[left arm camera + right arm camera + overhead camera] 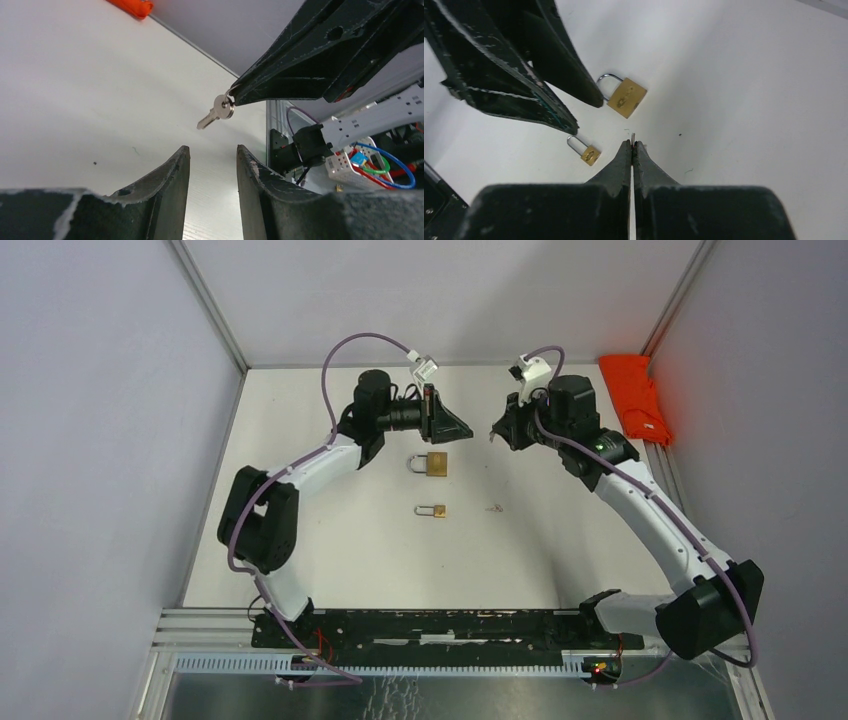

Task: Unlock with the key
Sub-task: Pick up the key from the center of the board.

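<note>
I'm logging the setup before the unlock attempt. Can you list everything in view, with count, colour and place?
large padlock: one, brass with a silver shackle, lying on the table between the arms, farther from the bases
small padlock: one, brass with a silver shackle, lying on the table just nearer the bases than the large one
keys: more than one; one, silver, hanging from the right gripper's tip, above the table, the others lying on the table right of the small padlock
cloth: one, orange, far right corner of the table
table: one, white, under everything
left gripper: one, black, open and empty, facing the key
right gripper: one, black, shut on the key
</note>
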{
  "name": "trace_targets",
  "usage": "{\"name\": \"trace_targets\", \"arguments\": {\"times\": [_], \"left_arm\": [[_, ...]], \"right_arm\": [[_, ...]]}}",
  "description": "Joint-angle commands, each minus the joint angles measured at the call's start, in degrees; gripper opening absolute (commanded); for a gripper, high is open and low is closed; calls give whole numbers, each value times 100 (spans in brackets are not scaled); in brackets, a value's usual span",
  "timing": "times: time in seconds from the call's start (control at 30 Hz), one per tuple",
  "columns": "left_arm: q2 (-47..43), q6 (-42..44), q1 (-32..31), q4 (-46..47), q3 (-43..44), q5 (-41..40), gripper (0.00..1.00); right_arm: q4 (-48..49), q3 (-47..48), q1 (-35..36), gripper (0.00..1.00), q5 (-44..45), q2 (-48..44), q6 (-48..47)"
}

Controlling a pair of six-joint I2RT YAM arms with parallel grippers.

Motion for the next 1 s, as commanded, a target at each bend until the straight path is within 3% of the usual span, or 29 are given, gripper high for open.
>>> {"name": "trace_targets", "arguments": {"times": [0.0,0.97], "left_arm": [[115,-68,-72,802,291,741,46],[157,178,-421,1024,292,1139,40]], "right_arm": [[281,-97,32,0,-548,-280,66],[531,246,67,0,-1063,-253,424]]}}
